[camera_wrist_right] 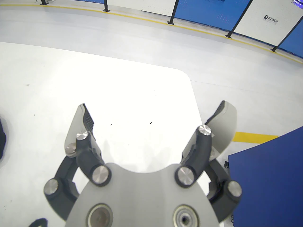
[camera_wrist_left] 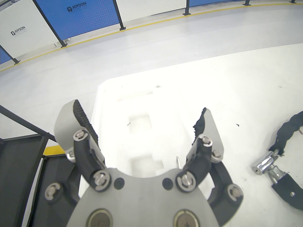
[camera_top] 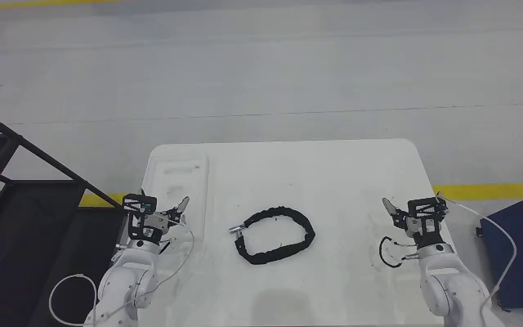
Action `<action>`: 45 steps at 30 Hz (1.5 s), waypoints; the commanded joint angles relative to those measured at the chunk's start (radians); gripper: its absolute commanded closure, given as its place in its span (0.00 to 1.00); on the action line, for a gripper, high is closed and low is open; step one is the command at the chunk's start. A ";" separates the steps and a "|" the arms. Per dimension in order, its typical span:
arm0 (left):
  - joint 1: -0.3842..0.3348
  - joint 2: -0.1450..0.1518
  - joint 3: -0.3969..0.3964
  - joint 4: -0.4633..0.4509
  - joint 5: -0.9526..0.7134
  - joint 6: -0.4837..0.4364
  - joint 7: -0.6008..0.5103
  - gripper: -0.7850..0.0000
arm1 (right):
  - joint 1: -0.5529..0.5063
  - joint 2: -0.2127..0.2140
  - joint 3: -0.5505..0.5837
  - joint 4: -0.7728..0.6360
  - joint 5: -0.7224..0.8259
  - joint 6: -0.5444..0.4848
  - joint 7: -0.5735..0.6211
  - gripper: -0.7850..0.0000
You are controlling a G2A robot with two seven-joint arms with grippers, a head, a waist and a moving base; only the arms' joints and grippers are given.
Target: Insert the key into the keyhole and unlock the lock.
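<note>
A black sleeved chain lock (camera_top: 275, 236) lies in a closed loop at the middle of the white table (camera_top: 359, 180). Its chrome lock cylinder (camera_top: 239, 228) is at the loop's left end, seen close in the left wrist view as the cylinder (camera_wrist_left: 264, 165) joined to the black chain (camera_wrist_left: 287, 128). My left gripper (camera_top: 157, 211) (camera_wrist_left: 140, 115) stands open over a white moulded tray (camera_wrist_left: 139, 121), left of the lock. A small silver piece (camera_wrist_left: 178, 162), possibly the key, lies on the tray beside one finger. My right gripper (camera_top: 415, 210) (camera_wrist_right: 153, 108) is open over bare table near the right edge.
The white tray (camera_top: 178, 176) with shallow recesses occupies the table's left side. A black rack (camera_top: 33, 229) stands off the left edge and a blue box (camera_wrist_right: 267, 178) off the right edge. A black cable (camera_top: 389, 252) loops on the table by the right arm.
</note>
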 commanded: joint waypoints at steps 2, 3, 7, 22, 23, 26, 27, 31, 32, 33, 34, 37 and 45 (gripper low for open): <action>0.000 0.000 0.000 0.000 0.000 0.000 0.000 0.00 | 0.000 0.000 0.000 0.000 0.000 0.000 0.000 0.00; 0.000 0.000 0.000 0.000 0.000 0.000 0.000 0.00 | 0.000 0.000 0.000 0.000 0.000 0.000 0.000 0.00; 0.000 0.000 0.000 0.000 0.000 0.000 0.000 0.00 | 0.000 0.000 0.000 0.000 0.000 0.000 0.000 0.00; -0.038 0.002 0.032 -0.089 0.073 -0.069 -0.133 0.00 | 0.000 0.000 0.000 0.000 0.000 0.000 0.000 0.00; -0.044 0.002 0.033 -0.099 0.080 -0.072 -0.148 0.00 | 0.000 0.000 0.000 0.000 0.000 0.000 0.000 0.00; -0.062 0.000 0.033 -0.128 0.036 -0.077 -0.239 0.00 | 0.000 0.000 0.000 0.000 0.000 0.000 0.000 0.00; -0.069 0.001 0.031 -0.141 0.041 -0.087 -0.267 0.00 | 0.000 0.000 0.000 0.000 0.000 0.000 0.000 0.00; -0.088 0.004 0.030 -0.172 0.074 -0.120 -0.350 0.00 | 0.000 0.000 0.000 0.000 0.000 0.000 0.000 0.00; -0.096 0.004 0.028 -0.176 0.062 -0.119 -0.382 0.00 | 0.000 0.000 0.000 0.000 0.000 0.000 0.000 0.00; -0.108 0.003 0.026 -0.183 0.046 -0.121 -0.414 0.00 | 0.000 0.000 0.000 0.000 0.000 0.000 0.000 0.00; -0.119 0.004 0.025 -0.185 0.034 -0.138 -0.450 0.00 | 0.000 0.000 0.000 0.000 0.000 0.000 0.000 0.00; -0.165 0.009 0.005 -0.189 -0.004 -0.194 -0.579 0.00 | 0.000 0.000 0.000 0.000 0.000 0.000 0.000 0.00; -0.286 0.026 -0.052 -0.203 -0.170 -0.335 -0.951 0.00 | 0.000 0.000 0.000 0.000 0.000 0.000 0.000 0.00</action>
